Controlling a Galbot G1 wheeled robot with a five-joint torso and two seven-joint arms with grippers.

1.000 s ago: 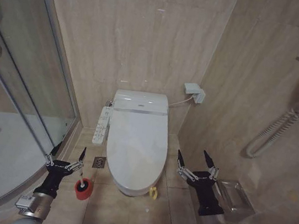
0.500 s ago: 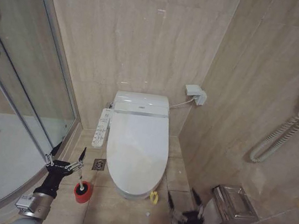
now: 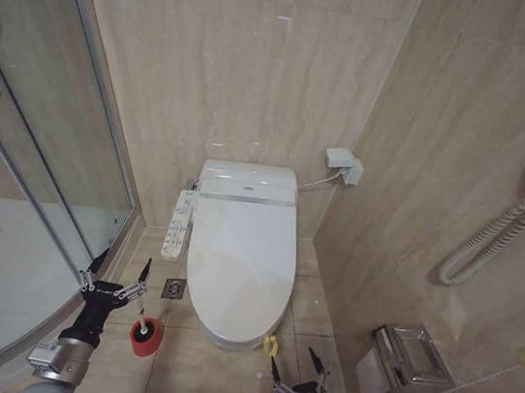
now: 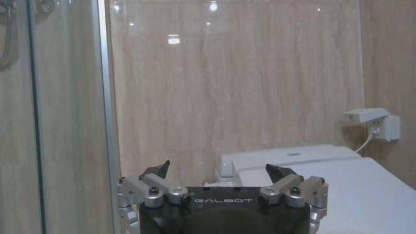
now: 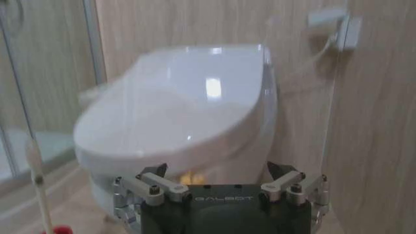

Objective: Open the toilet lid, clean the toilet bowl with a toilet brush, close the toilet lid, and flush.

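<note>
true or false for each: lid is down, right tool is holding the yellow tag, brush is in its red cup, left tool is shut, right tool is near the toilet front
1. The toilet lid is down. True.
2. The right tool grips the yellow loop tag. False: it is open, close to the tag, holding nothing.
3. The toilet brush stands in its red cup holder. True.
4. The left tool is shut. False: it is open, beside the shower glass.
5. The right tool is near the toilet's front. True.

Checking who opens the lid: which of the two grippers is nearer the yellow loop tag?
The right gripper, open, low beside the yellow loop tag on the shut toilet lid. The left gripper hangs across by the toilet brush.
</note>
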